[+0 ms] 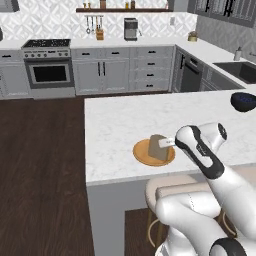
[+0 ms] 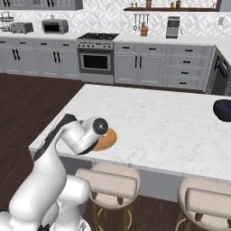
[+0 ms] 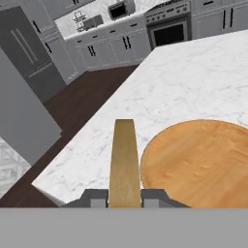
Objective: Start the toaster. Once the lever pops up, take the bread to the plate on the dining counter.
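Note:
My gripper [image 1: 166, 143] is shut on the bread [image 1: 158, 148], a tan slice held upright on its edge over the round wooden plate [image 1: 142, 151]. The plate lies near the front edge of the dining counter [image 1: 125, 120]. In the hand view the bread [image 3: 124, 155] rises edge-on between the fingertips of the gripper [image 3: 124, 198], with the plate [image 3: 198, 160] just to its right. Whether the slice touches the plate I cannot tell. My arm covers part of the plate [image 2: 107, 140] in the right base view. The toaster [image 2: 21, 28] stands far off on the back counter.
A dark blue bowl [image 1: 243, 101] sits at the counter's right end. Padded stools [image 2: 108, 180] stand under the counter's front edge beside my base. A stove [image 1: 47, 67] and grey cabinets line the far wall, across dark wood floor.

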